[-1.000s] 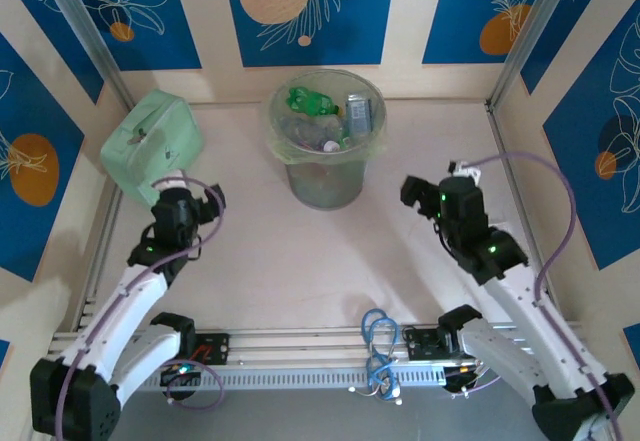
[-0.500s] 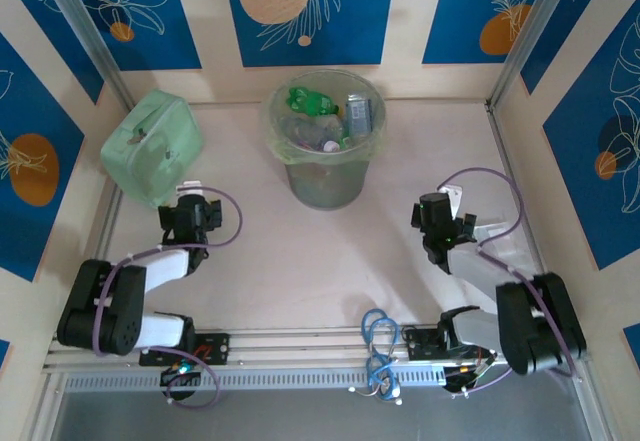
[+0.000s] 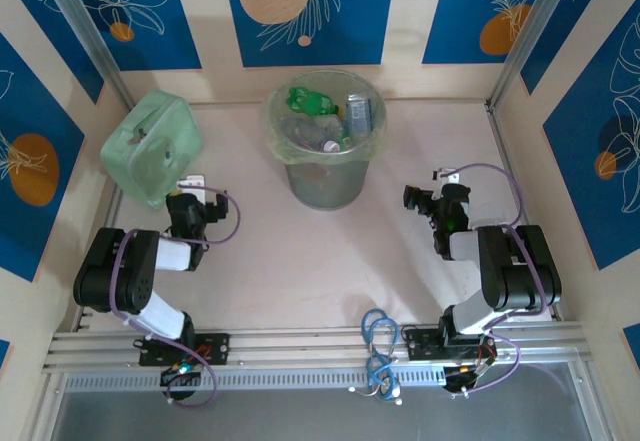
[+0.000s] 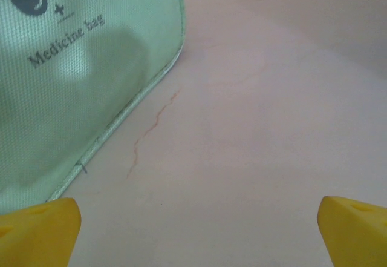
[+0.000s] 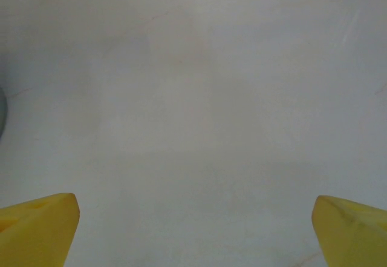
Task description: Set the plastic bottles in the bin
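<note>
2 robot arms sit folded low on a pale table [image 3: 300, 251], and the plastic bottles [image 3: 322, 121] lie in the round bin [image 3: 325, 183] at the back.

Seen from above, the translucent grey-green bin stands at the far middle of the table, its thin liner draped over the rim. Inside it are a green bottle, a clear one with a blue label, and others heaped too closely to tell apart. The left gripper [image 4: 196, 226] hangs low over bare table with its 2 yellow fingers [image 4: 37, 230] spread wide apart and nothing between them. Just to its left stands a mint-green soft case [image 4: 78, 79] printed "Medicine bag". The right gripper [image 5: 195, 226], on the bin's right, is likewise spread wide over bare table and holds nothing.
</note>
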`<state>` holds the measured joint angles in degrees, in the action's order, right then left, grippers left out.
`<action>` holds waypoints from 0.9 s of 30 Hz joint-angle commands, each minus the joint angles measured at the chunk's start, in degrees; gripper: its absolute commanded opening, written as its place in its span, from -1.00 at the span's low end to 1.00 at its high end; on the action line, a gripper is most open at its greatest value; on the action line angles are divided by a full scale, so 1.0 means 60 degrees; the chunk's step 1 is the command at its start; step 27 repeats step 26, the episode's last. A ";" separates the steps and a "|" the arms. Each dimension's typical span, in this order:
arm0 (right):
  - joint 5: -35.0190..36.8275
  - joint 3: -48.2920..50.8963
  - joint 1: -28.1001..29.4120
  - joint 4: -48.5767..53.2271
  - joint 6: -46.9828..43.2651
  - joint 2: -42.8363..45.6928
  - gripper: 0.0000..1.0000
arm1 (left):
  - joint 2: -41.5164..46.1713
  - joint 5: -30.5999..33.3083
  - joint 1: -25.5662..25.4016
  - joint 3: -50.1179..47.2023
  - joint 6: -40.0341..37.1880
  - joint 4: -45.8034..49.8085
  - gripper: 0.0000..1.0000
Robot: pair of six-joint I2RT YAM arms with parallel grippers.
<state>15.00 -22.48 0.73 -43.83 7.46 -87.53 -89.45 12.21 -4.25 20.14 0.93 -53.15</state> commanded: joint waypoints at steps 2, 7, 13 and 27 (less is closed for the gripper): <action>-0.0553 -0.0102 0.0054 -0.0617 -0.0014 0.0070 0.98 | -0.0068 -0.0035 -0.0094 -0.0036 -0.0283 -0.0719 1.00; -0.0523 -0.0091 0.0074 -0.0635 -0.0028 0.0079 0.98 | -0.0056 -0.0306 -0.0156 0.0083 -0.0461 -0.0470 1.00; -0.0498 -0.0105 0.0092 -0.0637 -0.0043 0.0056 0.98 | -0.0062 -0.0394 -0.0156 0.0114 -0.0491 -0.0391 1.00; -0.0751 -0.0121 0.0041 -0.0596 -0.0086 0.0066 0.98 | -0.0044 -0.1546 -0.0083 0.0245 -0.0760 -0.0107 1.00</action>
